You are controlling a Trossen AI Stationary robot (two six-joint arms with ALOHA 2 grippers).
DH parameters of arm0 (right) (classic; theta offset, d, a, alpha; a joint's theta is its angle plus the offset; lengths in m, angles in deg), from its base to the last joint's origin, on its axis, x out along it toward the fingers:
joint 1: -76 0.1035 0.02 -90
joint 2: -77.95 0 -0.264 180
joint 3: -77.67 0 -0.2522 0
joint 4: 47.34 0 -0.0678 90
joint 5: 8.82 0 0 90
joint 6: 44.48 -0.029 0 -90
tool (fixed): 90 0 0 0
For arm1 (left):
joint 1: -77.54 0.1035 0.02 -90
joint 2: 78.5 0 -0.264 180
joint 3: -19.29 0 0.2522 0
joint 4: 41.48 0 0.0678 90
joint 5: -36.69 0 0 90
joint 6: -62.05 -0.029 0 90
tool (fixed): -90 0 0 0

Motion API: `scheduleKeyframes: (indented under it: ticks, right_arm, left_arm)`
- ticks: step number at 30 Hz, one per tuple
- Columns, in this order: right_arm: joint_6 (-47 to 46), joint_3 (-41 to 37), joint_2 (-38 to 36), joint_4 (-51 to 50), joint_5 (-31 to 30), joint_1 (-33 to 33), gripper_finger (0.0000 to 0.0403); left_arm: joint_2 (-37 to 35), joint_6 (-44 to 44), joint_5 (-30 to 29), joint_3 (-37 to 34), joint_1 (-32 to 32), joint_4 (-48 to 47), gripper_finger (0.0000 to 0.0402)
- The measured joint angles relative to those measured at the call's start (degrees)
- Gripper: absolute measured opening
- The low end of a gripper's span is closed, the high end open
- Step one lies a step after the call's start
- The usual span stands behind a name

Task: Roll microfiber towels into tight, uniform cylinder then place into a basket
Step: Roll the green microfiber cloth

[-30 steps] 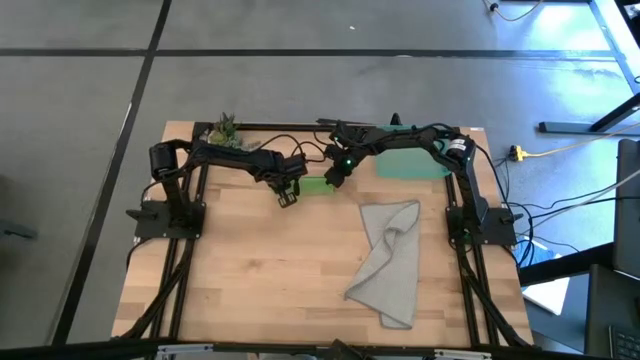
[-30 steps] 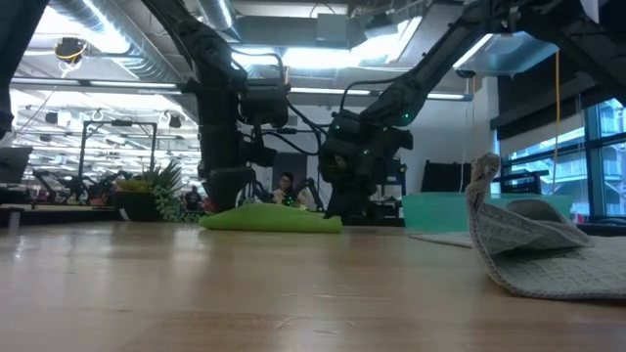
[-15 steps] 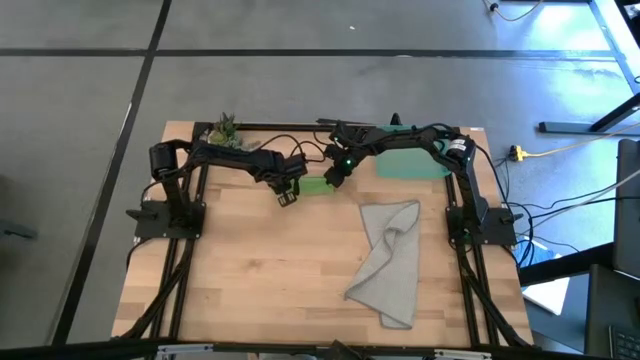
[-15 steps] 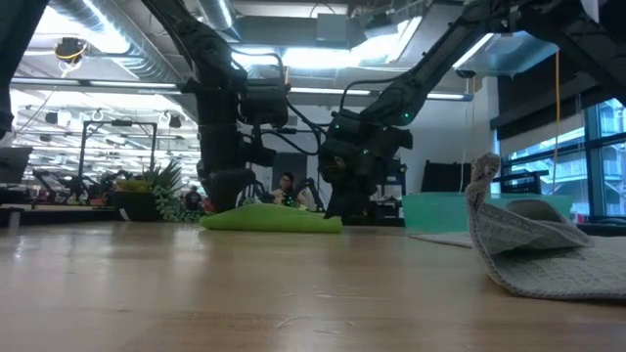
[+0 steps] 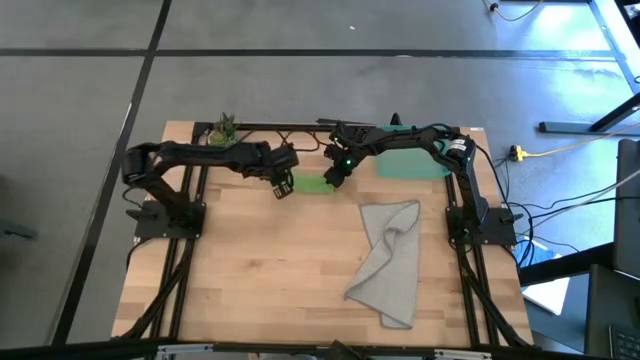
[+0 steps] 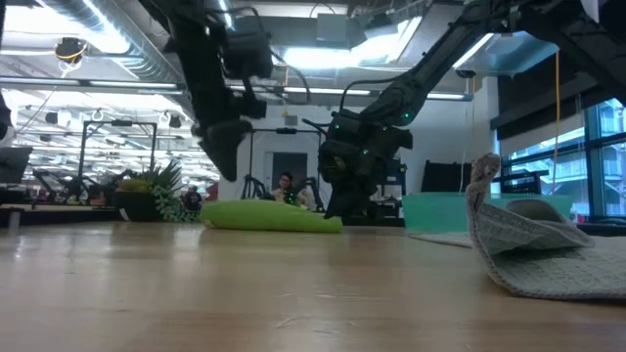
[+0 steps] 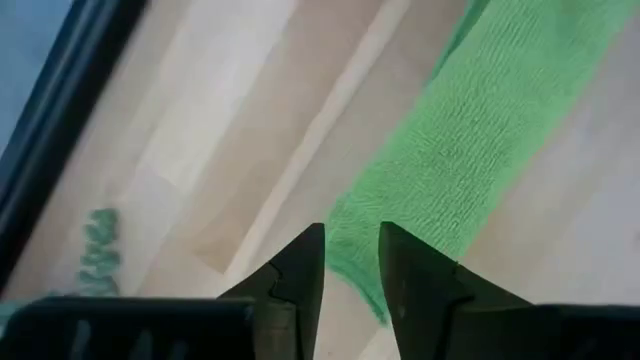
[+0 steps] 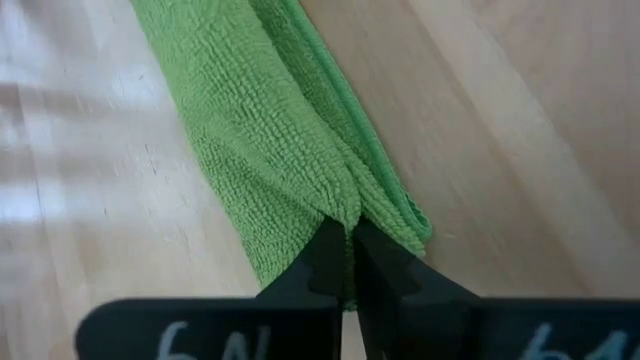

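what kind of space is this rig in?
Probably an open robotics lab or workshop: exposed ceiling ducts and strip lights, more metal-framed rigs behind the wooden table, and power cables across the grey floor.

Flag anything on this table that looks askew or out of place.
The grey towel lies crumpled and partly folded over itself on the table's right side, not flat or rolled. The green towel is a loose flattened roll, pinched at one end by the right pincer. The basket holds nothing visible.

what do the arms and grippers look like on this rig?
Two black jointed arms with loose black cables along the links. Left gripper: two dark wedge-shaped fingers. Right gripper: same dark fingers, white markings on its body. A green light glows near the right wrist.
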Motion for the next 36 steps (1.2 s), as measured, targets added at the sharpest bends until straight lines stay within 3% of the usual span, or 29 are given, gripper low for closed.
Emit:
scheduleKeyframes:
  ticks: [6,11,24,36]
  right_arm:
    - [-0.1,0.0,0.0,0.1,-0.3,0.0,0.0014]
    - [0.0,0.0,0.0,0.1,-0.3,0.0,0.0014]
    - [0.0,0.0,0.0,0.1,-0.3,0.0,0.0014]
    - [1.3,0.0,0.1,0.2,0.9,0.0,0.0014]
  left_arm:
    - [-2.2,-2.0,2.2,0.0,-1.6,1.0,0.0094]
    - [1.7,-3.0,5.7,0.1,-2.8,3.5,0.0094]
    - [13.2,-5.5,6.8,0.3,-0.3,8.1,0.0094]
    - [15.9,-6.7,10.6,0.6,0.8,7.8,0.0094]
